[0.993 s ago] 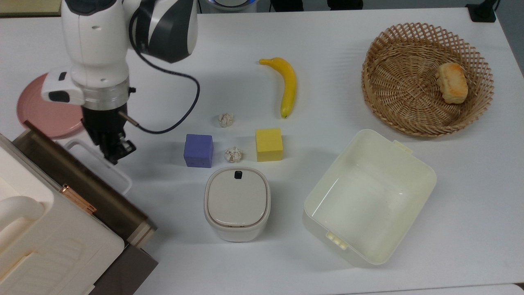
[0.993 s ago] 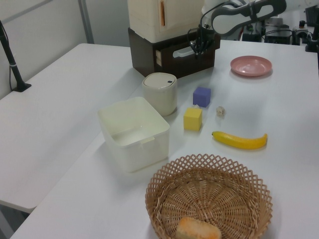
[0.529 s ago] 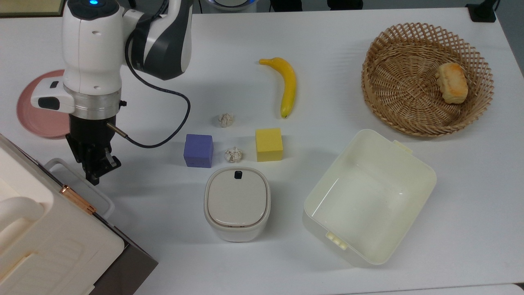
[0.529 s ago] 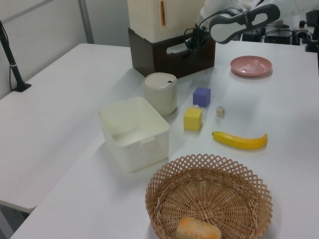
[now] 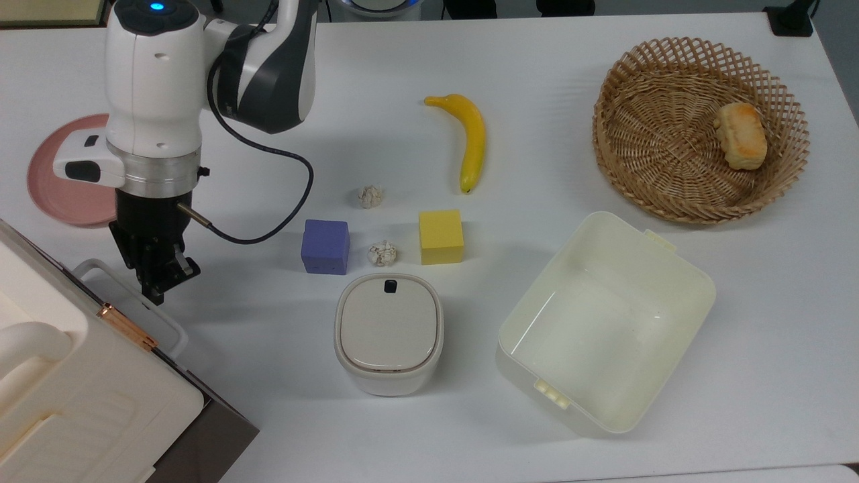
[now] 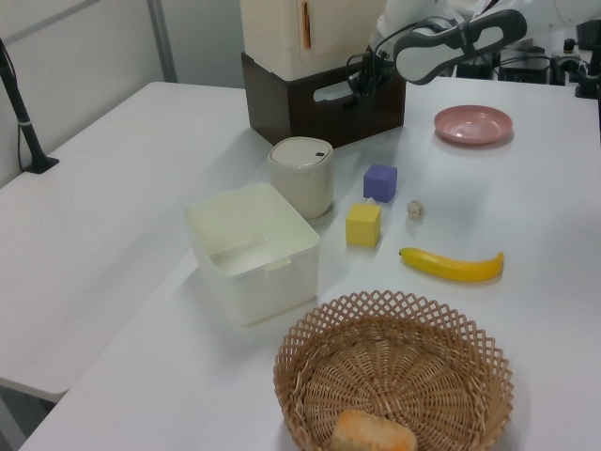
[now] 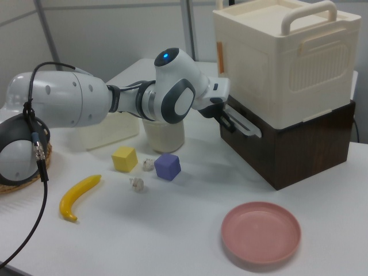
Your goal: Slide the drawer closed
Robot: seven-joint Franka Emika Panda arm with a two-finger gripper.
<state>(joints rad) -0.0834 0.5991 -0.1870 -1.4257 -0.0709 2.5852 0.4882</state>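
Wicker basket holding a bread roll, cream tub bare, end effector at drawer handle, grip unclear

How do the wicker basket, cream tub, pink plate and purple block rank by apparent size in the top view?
Largest to smallest:
1-2. wicker basket and cream tub, too alike to rank
3. pink plate, partly behind the arm
4. purple block

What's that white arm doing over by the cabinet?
The arm's pincer sits at the white loop handle of a dark-fronted drawer under the cream cabinet. The drawer looks pushed in, its front about flush with the dark base. The blocks, banana, lidded bin and tub lie untouched on the table.
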